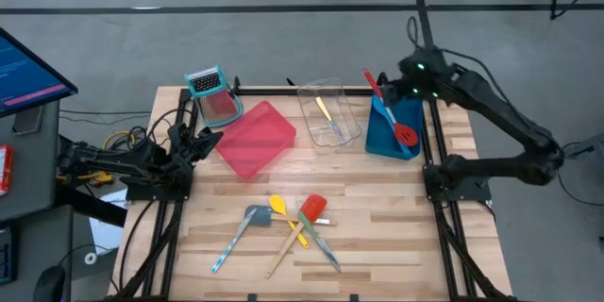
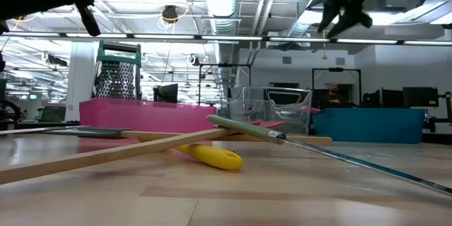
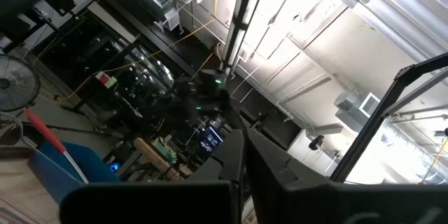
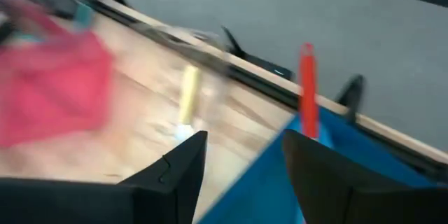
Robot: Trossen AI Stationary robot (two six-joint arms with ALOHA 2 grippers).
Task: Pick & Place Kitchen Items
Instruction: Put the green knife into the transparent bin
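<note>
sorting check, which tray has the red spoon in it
The blue tray, far right under the right gripper; the clear tray holds a yellow-handled utensil.

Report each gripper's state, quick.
Left gripper: shut, holding nothing, parked at the table's left edge.
Right gripper: open, empty, above the blue tray.

A red spoon (image 1: 394, 113) lies slanted in the blue tray (image 1: 381, 135); five utensils (image 1: 283, 224) lie crossed on the table's near side.

Pale striped wood table (image 1: 396, 217), pink-red tray (image 1: 255, 138), clear tray (image 1: 330, 113), blue tray (image 1: 385, 132) with red spoon (image 1: 391, 111), teal-topped silver grater (image 1: 209, 90), yellow spoon (image 1: 287, 217), red spatula (image 1: 304, 222) with wooden handle, grey-teal spatula (image 1: 242, 234), green-handled knife (image 1: 319, 242)
</note>
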